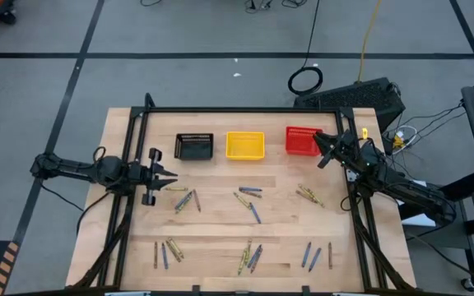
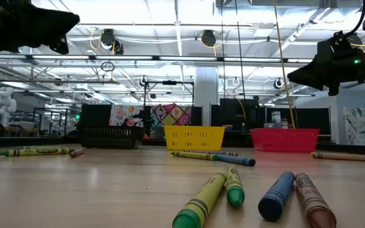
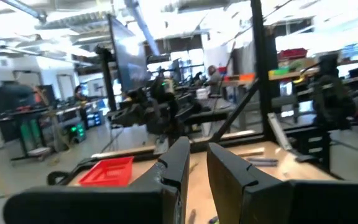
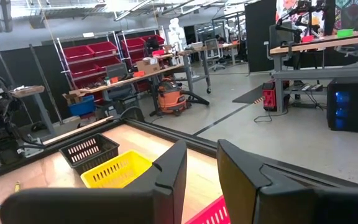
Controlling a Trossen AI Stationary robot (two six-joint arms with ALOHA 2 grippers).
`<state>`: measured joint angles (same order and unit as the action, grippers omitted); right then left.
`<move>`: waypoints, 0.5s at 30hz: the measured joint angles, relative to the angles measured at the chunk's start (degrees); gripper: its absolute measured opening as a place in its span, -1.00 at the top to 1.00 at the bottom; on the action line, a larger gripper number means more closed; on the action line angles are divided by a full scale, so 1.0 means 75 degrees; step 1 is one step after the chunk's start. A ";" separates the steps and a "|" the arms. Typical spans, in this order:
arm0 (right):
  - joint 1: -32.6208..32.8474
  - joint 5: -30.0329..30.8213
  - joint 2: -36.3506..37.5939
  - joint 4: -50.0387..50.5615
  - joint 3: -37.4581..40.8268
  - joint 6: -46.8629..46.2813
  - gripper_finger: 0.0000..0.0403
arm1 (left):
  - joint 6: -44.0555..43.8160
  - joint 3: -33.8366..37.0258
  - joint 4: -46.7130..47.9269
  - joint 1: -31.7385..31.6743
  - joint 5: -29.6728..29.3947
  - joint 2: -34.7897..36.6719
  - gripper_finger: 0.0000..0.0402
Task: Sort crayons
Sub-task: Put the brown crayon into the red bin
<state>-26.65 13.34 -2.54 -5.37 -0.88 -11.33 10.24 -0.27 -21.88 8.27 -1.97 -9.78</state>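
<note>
Crayons lie flat on the wooden table in loose clusters: three in a middle row (image 1: 186,200), (image 1: 248,197), (image 1: 309,195) and three nearer the front edge (image 1: 168,251), (image 1: 249,257), (image 1: 313,255). In the low view, green, blue and brown ones (image 2: 233,190) lie closest. My left gripper (image 1: 174,175) hovers at the table's left side, above and left of the nearest cluster, open and empty (image 3: 197,149). My right gripper (image 1: 319,148) hangs open and empty (image 4: 202,149) over the right end of the red basket (image 1: 301,141).
A black basket (image 1: 194,146), a yellow basket (image 1: 245,145) and the red one stand in a row along the table's far side. A black frame (image 1: 245,110) borders the far edge and both sides. Bare wood lies between the crayon clusters.
</note>
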 joint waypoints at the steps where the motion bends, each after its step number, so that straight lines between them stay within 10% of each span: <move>1: 0.0000 0.0000 0.0000 -0.0002 0.0000 0.0000 0.62 | 0.0072 0.0000 0.0054 0.0000 -0.0190 0.0000 0.68; 15: 0.0001 -0.0009 0.0000 -0.0014 0.0002 0.0000 0.62 | -0.0168 0.0000 0.0049 0.0000 -0.1414 -0.0615 0.68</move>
<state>-26.64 13.28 -2.55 -5.47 -0.87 -11.33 8.98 -0.27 -21.51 8.27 -12.58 -14.39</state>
